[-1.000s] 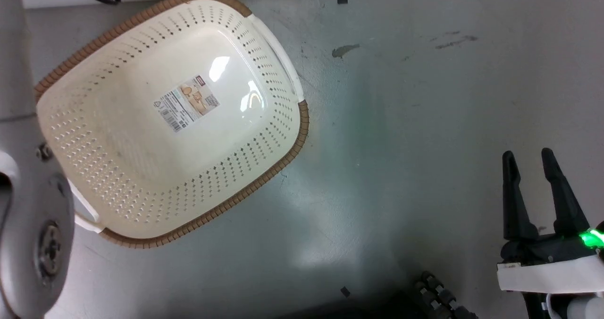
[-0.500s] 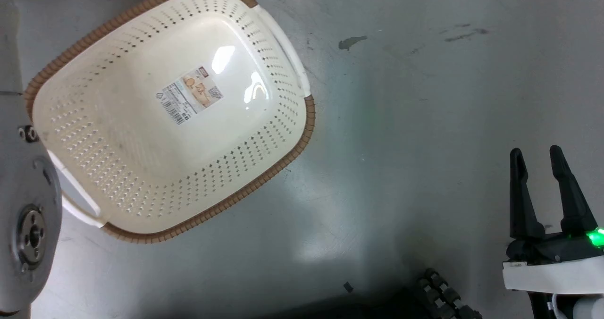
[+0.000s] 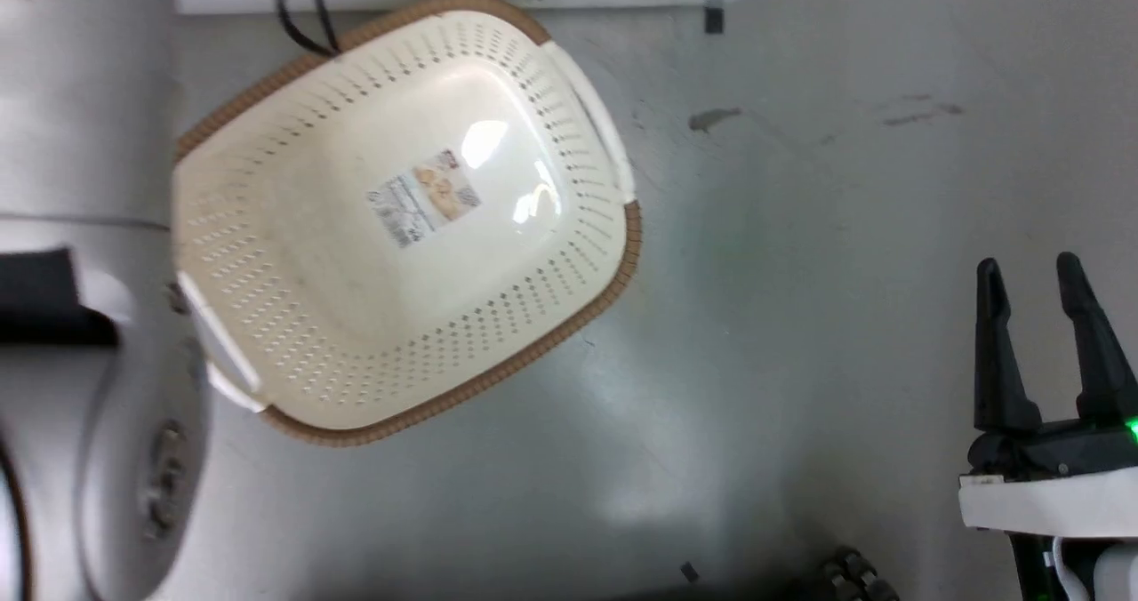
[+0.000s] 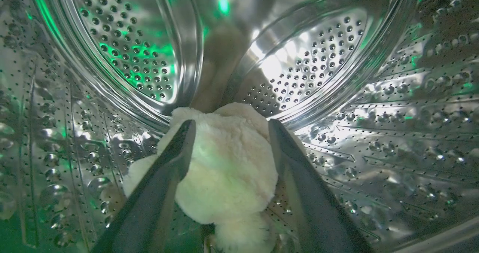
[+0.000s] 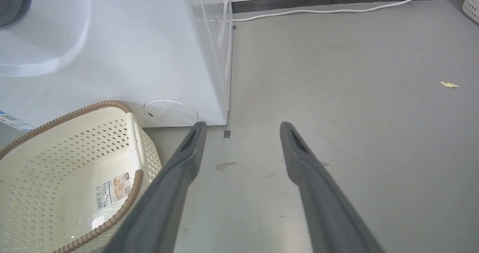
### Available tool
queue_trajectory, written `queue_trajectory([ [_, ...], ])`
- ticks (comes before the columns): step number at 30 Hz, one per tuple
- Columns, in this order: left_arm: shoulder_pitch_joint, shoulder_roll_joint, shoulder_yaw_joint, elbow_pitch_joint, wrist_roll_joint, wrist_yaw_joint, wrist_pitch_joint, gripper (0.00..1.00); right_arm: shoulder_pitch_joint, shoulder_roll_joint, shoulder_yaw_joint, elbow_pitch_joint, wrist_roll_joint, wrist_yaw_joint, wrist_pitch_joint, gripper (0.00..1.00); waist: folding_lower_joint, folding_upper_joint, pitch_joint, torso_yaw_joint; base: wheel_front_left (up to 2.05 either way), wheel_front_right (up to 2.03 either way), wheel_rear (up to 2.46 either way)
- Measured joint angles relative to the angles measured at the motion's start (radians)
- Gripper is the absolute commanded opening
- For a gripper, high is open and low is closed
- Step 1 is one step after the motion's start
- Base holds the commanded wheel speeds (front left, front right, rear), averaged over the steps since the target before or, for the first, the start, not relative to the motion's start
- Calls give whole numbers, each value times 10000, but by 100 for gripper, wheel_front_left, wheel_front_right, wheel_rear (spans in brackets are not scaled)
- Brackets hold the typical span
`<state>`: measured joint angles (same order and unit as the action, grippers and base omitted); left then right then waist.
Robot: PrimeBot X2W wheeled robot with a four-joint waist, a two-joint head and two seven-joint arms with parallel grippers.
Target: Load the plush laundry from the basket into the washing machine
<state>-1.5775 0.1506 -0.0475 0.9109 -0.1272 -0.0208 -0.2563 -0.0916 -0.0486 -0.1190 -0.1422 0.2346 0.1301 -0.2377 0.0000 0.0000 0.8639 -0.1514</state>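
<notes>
Washer first, since it's the biggest thing around: the washing machine (image 5: 112,58) stands white on the grey floor (image 5: 355,95), with the basket (image 3: 400,228) parked just in front of it. Left wrist view is looking right into the shiny perforated drum (image 4: 336,77). The basket holds nothing but its label sticker (image 3: 422,196), so the load is out of it.

The plush toy (image 4: 224,170) is inside the drum, lying low against the steel near the back wall. The left gripper (image 4: 231,127) straddles it, jaws spread wide with one dark finger on each side. To me that reads as let go rather than squeezing, though I can't say for sure whether the pads touch the fur. The right gripper (image 3: 1028,265) hangs over bare floor well apart from the basket, jaws parted, holding nothing.

So my guess is we're at the release-and-back-out bit, nearly done. How I'd do it well: make sure both fingers are really clear of that shaggy fur before moving, then pull straight back along the line of the fingers, no sideways sweep. Fluffy stuff loves to snag and get dragged back toward the opening. Also worth checking that no limb ends up across the door ring.
</notes>
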Motion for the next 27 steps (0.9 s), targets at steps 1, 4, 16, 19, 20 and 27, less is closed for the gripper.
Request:
queue_trajectory([
  [1,127,-81,-44,-6,10,-2,0,100,-20,0,-6,-10,-33,0,40,100,0,0,-72,69,0,0,0],
  [4,600,-257,-98,-173,4,-15,0,100,-51,0,-6,-12,-171,0,163,100,0,0,-325,239,0,0,0],
  [16,2938,-721,-460,-894,-88,-90,-2,100,-255,0,-115,142,-328,0,405,100,-1,0,-1484,820,0,0,0],
  [19,3446,-779,-500,-1204,-196,-77,-2,100,-254,0,-136,265,-332,0,433,100,-1,0,-1823,957,0,0,0],
  [20,3629,-798,-483,-1344,-268,-33,-2,100,-254,0,-134,309,-330,0,437,100,-1,0,-1947,999,0,0,0],
  [27,5047,-943,-303,-2441,-646,288,-2,100,-230,0,-128,648,-316,0,433,100,-1,0,-2827,1224,0,0,0],
])
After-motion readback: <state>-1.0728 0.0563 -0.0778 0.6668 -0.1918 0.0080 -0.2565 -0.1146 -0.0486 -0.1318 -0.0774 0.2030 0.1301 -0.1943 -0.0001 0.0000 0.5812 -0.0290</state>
